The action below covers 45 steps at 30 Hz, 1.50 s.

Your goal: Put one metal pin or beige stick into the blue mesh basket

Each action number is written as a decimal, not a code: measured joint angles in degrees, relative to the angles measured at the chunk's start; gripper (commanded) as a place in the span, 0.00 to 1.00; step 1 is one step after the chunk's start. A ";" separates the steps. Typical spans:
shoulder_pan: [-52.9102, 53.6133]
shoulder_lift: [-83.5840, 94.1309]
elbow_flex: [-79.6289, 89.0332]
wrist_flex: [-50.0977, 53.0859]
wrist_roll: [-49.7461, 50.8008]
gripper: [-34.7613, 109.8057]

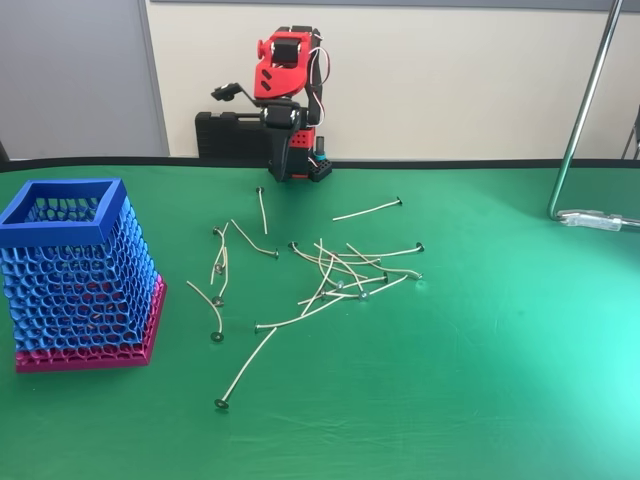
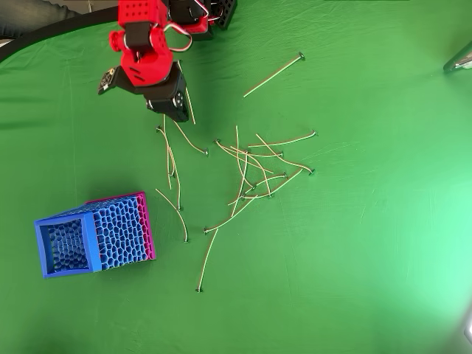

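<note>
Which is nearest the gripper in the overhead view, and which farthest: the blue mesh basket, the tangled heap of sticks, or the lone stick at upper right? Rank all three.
Measured from the gripper in the overhead view:
1. The tangled heap of sticks, lower right of it, mid-table.
2. The lone stick, off to the right near the table's far edge.
3. The blue mesh basket, lower left, farthest.

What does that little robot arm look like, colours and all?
The arm is built of bright red plastic shells over black motor blocks, standing on a red-and-black base. A loop of thin white and red cables runs along its side. Its gripper is black at the tip in the overhead view.
</note>
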 measured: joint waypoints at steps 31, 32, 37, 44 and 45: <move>-5.10 -40.08 -31.73 11.87 0.18 0.39; -5.54 -40.52 -31.82 11.87 0.18 0.39; -7.56 -43.59 -32.78 12.30 0.18 0.39; -9.40 -47.37 -33.13 12.66 0.18 0.39; -9.40 -47.72 -33.49 12.66 0.18 0.39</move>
